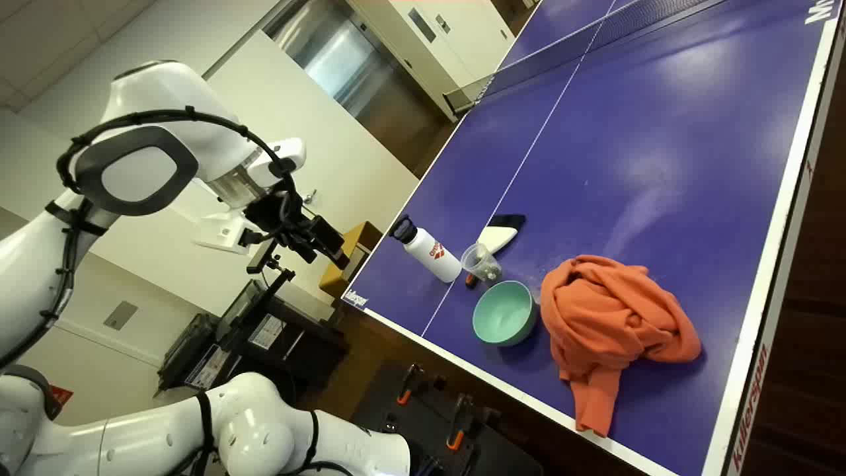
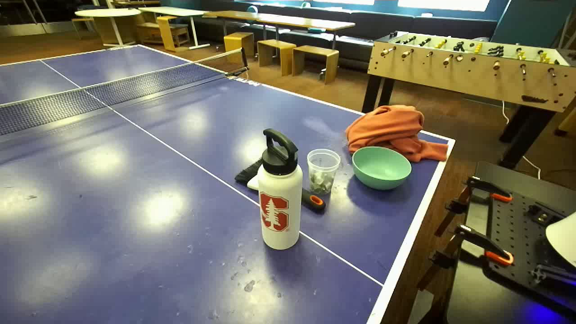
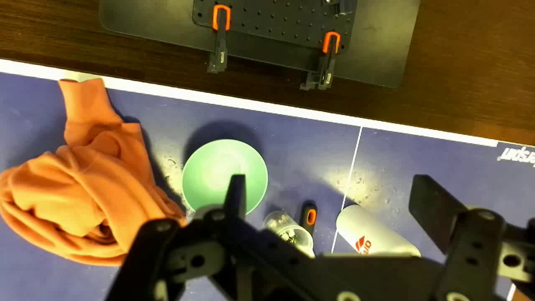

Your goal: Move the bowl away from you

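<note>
Table point(image 1: 581, 145), bowl point(image 1: 504, 314) in every view, gripper point(image 3: 330, 190) in two

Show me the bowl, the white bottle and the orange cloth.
Bowl point(image 3: 214, 170), wrist view: inside surface.
White bottle point(image 2: 280, 189), in an exterior view: its body.
Orange cloth point(image 1: 608, 317), in an exterior view: bunched middle.

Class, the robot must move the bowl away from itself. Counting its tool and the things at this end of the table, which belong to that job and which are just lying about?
Belong to the job:
green bowl
tool, open

Just lying about:
orange garment
white bottle
clear plastic cup
brush
</note>
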